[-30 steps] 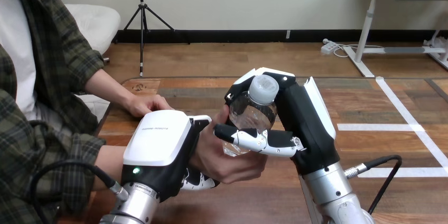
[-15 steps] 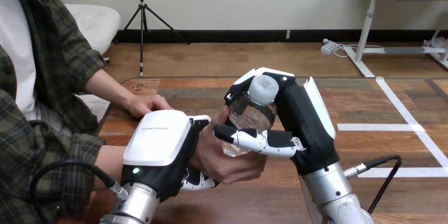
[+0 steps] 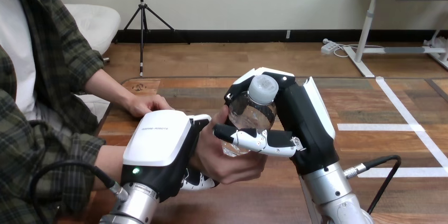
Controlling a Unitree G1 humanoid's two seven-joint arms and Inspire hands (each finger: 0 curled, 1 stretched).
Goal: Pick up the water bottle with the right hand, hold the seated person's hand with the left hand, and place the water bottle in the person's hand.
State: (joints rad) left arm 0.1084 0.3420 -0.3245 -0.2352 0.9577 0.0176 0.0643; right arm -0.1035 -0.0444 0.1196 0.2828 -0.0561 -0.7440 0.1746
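Bottle (image 3: 254, 109): clear, capped, upright above the middle of the desk (image 3: 370, 108), base in the person's hand (image 3: 232, 163) | right hand (image 3: 305, 123): fingers and thumb curled round the bottle | left hand (image 3: 158, 140): clasping the person's hand from the left edge side | person's other hand (image 3: 145, 105): resting near the far left corner

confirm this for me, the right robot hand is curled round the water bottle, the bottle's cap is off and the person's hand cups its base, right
Not quite: the cap is on, not off. In the head view the right robot hand is curled round the water bottle, the bottle's pale cap sits on its neck, and the person's hand cups its base.
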